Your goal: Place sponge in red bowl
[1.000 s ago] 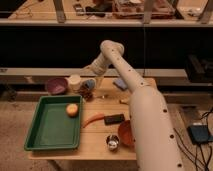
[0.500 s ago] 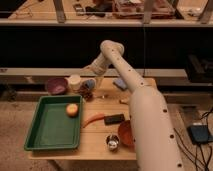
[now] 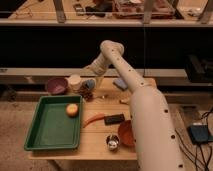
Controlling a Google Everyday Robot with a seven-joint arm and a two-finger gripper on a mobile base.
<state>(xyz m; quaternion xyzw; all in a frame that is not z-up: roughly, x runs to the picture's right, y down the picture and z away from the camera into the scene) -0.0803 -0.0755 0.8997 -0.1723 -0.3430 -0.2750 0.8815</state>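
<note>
The sponge, a small blue-grey pad, lies at the back of the wooden table, left of the forearm. The red bowl stands near the front edge, its right side hidden behind the white arm. My gripper hangs low over the back of the table, left of the sponge and near a small blue cup. Its fingers look open and I see nothing between them.
A green tray fills the table's left half, with an orange fruit in it. A purple bowl and white cup stand at the back left. A carrot and a black block lie mid-table, and a shiny can stands near the front edge.
</note>
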